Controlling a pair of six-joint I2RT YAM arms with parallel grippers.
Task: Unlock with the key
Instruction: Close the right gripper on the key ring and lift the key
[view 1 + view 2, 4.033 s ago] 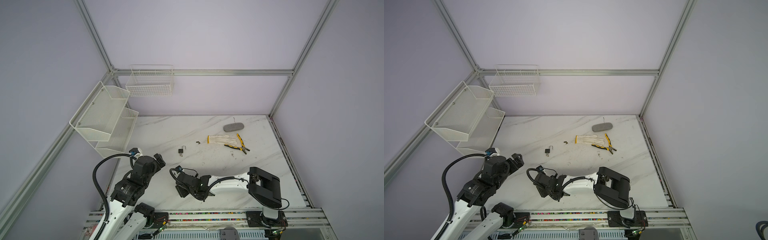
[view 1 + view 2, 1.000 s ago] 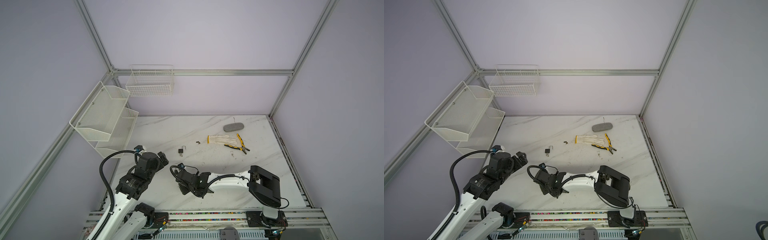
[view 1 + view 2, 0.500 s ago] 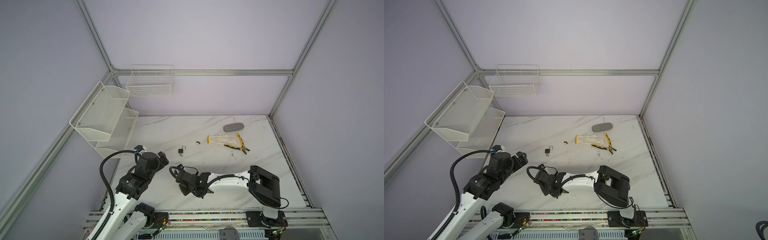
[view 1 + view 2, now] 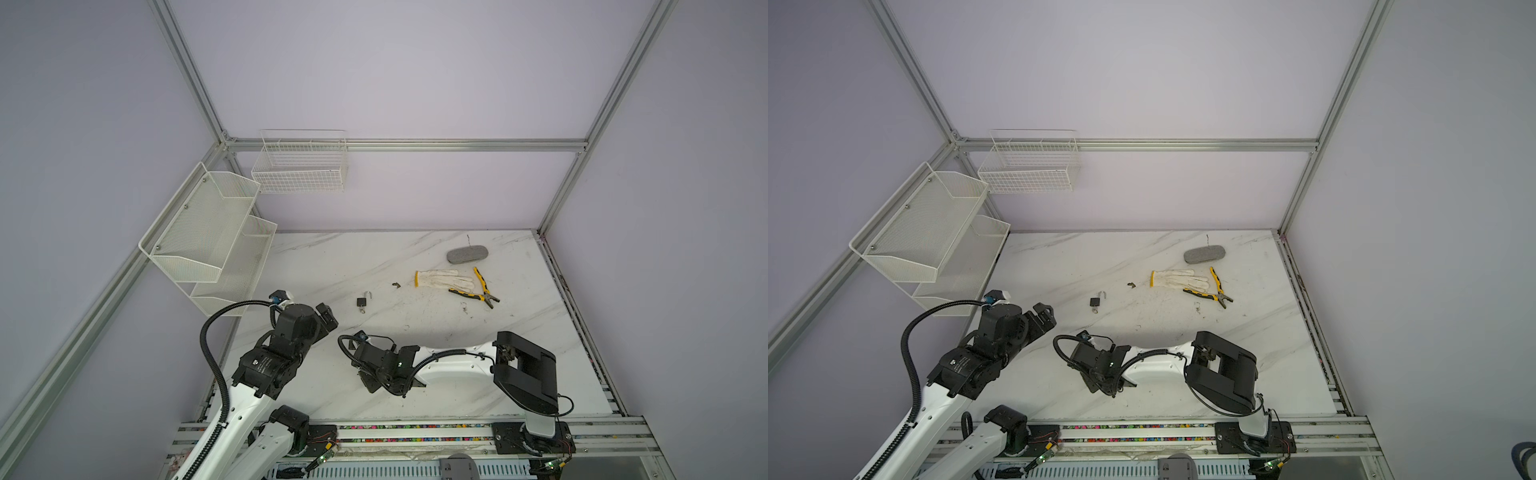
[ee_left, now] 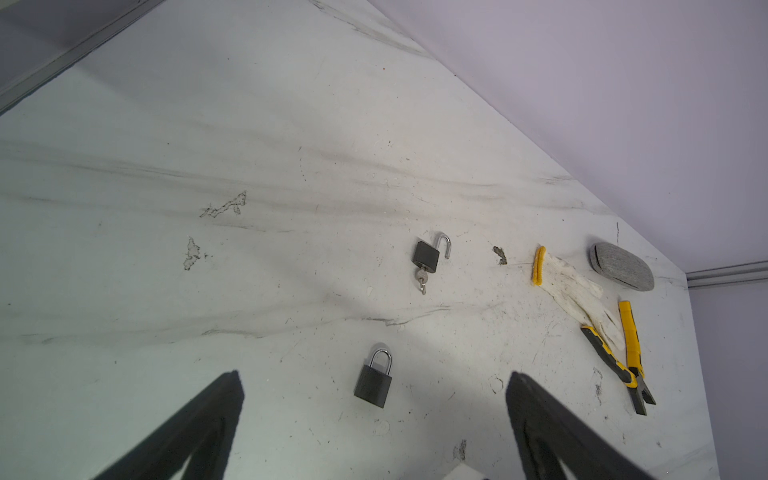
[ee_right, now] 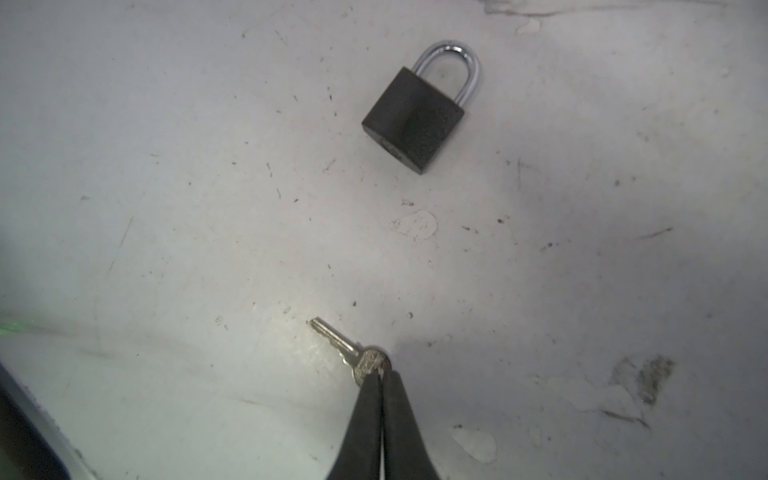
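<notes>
A closed black padlock (image 6: 415, 120) with a chrome shackle lies flat on the marble table. My right gripper (image 6: 380, 370) is shut on the round head of a small silver key (image 6: 353, 351). The key's blade points out over the table, short of the padlock and off to one side of it. My left gripper (image 5: 374, 372) is open, and the same padlock (image 5: 373, 380) lies on the table in the gap beyond its fingers, untouched. In both top views the right wrist (image 4: 384, 361) hides its fingertips, the key and this padlock. The left gripper (image 4: 326, 318) hovers at the left.
A second padlock (image 4: 363, 302), shackle open and a key in it, lies further back. Behind it to the right are a white glove (image 4: 444, 278), yellow pliers (image 4: 478, 291) and a grey case (image 4: 466, 254). White mesh shelves (image 4: 208, 249) and a wire basket (image 4: 299, 166) hang on the left and back walls.
Since four seconds ago my left arm has barely moved, and my right wrist has shifted slightly toward the back. Over the last second almost nothing moves.
</notes>
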